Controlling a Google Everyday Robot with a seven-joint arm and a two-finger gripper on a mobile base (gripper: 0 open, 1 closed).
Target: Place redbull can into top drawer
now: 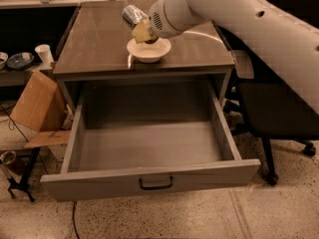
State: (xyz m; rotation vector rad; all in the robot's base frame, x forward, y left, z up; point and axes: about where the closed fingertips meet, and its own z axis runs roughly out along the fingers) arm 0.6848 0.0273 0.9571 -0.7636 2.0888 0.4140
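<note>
While the top drawer (149,151) stands open below the worktop (97,44), we see the gripper (143,32) just above the white bowl (148,52), clamped on the redbull can (132,15), which sticks out up-left of the bowl.

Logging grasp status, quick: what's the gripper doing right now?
Gripper: closed on the can, just above the bowl.

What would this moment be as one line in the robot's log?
gripper: holds redbull can above bowl | top drawer: open | step: can not yet inside
</note>
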